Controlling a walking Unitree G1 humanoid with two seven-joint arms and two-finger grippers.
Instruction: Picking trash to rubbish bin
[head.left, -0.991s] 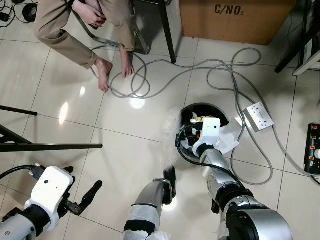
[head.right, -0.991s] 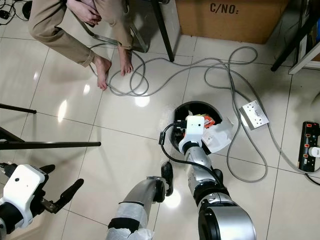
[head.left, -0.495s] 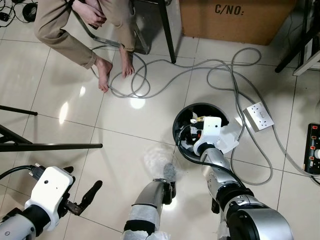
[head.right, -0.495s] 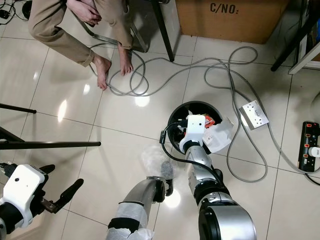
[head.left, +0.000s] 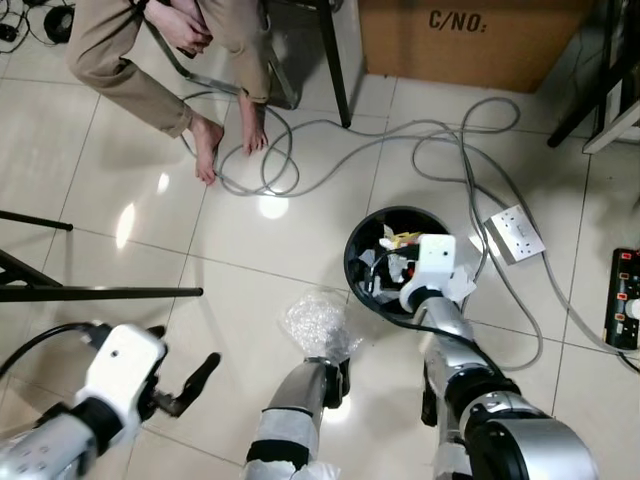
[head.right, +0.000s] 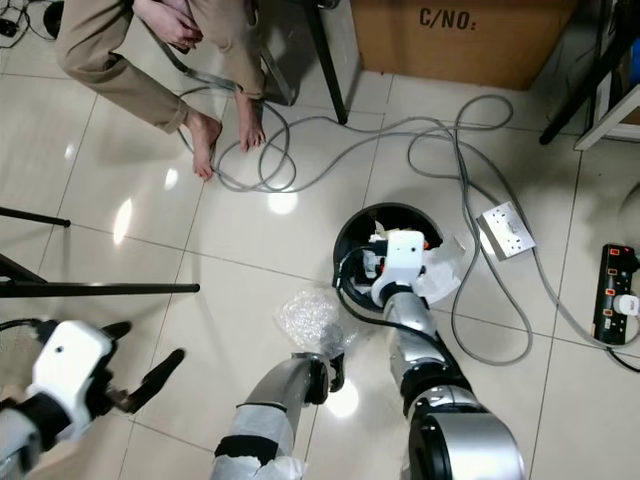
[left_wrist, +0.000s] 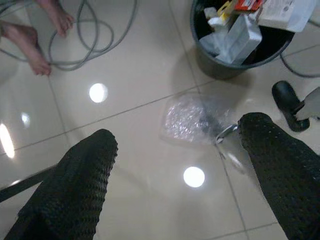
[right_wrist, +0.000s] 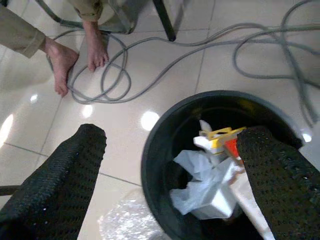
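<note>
Since a second ago, clear plastic wrap (head.left: 318, 322) dropped from beside the rubbish bin (head.left: 362, 250) rim onto the tile, now crumpled just outside the bin's left wall, no clear long axis. Left gripper (head.left: 185, 380) low at the left, fingers wide apart, well clear of the wrap. Right gripper (right_wrist: 170, 165) held over the open bin, fingers spread wide, empty, above paper and wrappers inside.

One bin (head.left: 365, 262), one plastic wrap (head.left: 317, 322), two pincers (left_wrist: 175, 165) (right_wrist: 170, 170).
</note>
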